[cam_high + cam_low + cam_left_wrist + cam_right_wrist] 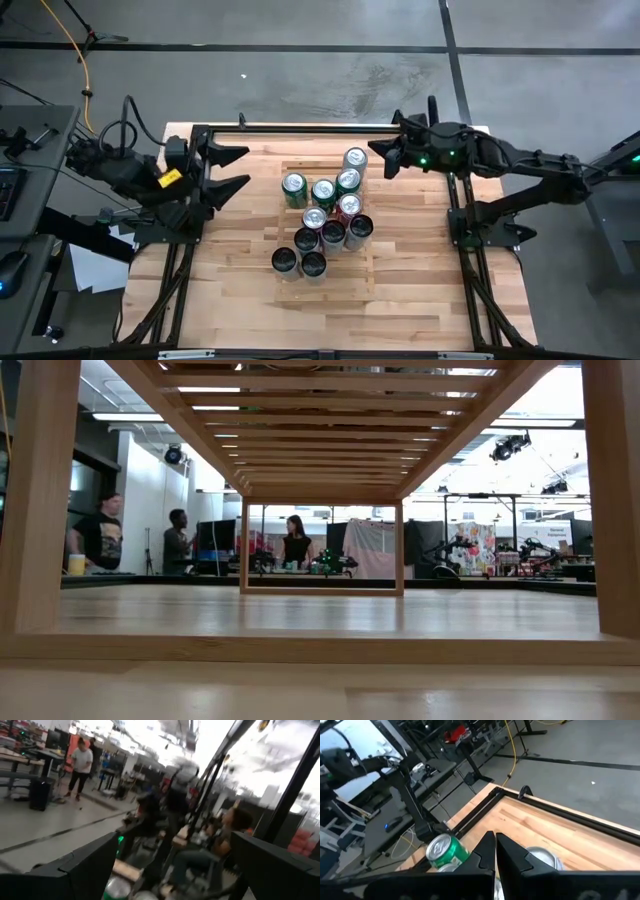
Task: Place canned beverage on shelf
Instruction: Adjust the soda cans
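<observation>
The right claw [495,851] stood pressed together, empty, above the cans [325,222], which we found clustered on the shelf [385,265] mid-desk [240,270]. The left claw [238,168] stood spread, empty, on the move, clear beside them.

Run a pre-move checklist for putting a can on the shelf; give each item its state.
1. Left gripper open, empty, clear of the cans: ok.
2. Right gripper shut, holding nothing: ok.
3. Cans upright in one cluster on the shelf: ok.
4. Free slats at the shelf's near end: ok.
5. Which can is to be moved: cannot tell.
</observation>
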You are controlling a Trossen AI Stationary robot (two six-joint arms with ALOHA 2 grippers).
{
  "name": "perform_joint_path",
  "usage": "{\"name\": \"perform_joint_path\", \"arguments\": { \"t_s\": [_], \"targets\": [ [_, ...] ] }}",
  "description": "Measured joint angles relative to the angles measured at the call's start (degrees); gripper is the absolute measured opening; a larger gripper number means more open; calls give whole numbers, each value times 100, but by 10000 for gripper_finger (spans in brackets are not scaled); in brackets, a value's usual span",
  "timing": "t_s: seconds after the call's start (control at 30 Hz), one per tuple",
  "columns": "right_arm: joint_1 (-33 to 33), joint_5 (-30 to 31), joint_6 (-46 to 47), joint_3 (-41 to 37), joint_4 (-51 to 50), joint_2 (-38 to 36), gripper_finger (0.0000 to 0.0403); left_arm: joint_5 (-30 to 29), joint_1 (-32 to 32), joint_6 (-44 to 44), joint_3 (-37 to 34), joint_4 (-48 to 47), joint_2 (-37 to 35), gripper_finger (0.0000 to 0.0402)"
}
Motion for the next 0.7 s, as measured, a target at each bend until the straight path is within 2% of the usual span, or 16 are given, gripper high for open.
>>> {"name": "perform_joint_path", "arguments": {
  "t_s": [0.13,0.3,0.43,0.53,0.6,0.7],
  "targets": [
    [-155,-1,9,0,30,0,0,-75,131,-7,0,-543,-12,376],
    [-420,-2,-179,0,25,0,0,-479,539,-1,0,-527,13,376],
    [-759,143,-688,0,25,0,0,-689,1086,6,0,-562,64,376],
    [-1197,108,-1454,0,24,0,0,-742,1553,6,0,-542,94,376],
    [-1599,-160,-1960,0,13,4,0,-798,1877,7,1,-538,146,376],
    [-2282,-904,-2241,0,-18,35,0,-820,2389,8,-1,-515,246,376]
  ]
}}
